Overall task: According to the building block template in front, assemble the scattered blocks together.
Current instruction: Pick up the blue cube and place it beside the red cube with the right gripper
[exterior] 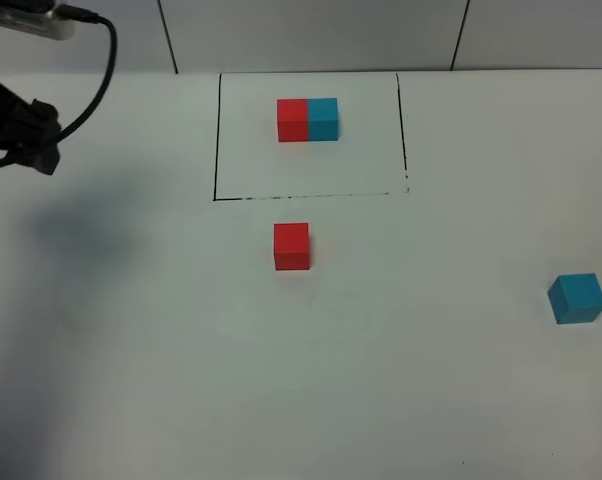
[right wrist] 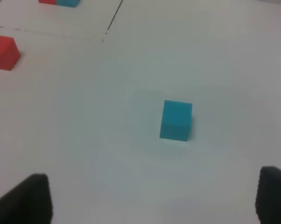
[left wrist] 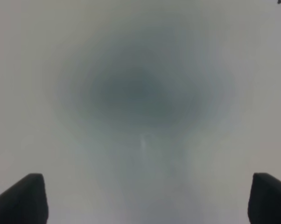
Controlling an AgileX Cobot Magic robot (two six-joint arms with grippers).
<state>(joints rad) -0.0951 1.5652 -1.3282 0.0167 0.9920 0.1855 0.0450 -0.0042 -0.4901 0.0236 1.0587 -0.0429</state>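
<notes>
tabletop, white, carries everything. drawn black rectangle at its far middle frames the building block template, red half left and cyan-blue half right, touching. red cube sits just outside the rectangle's near line. cyan-blue cube lies well apart, near the right edge, slightly turned. right gripper hovers short of it, jaws wide apart, empty. left gripper hangs over bare table, jaws likewise apart.

Against the far edge of the bench, near its middle: drawn rectangle, with joined pair inside, toward the far side. Just before the rectangle's near line: one loose cube. Well apart, by the right edge and nearer: second loose cube.
</notes>
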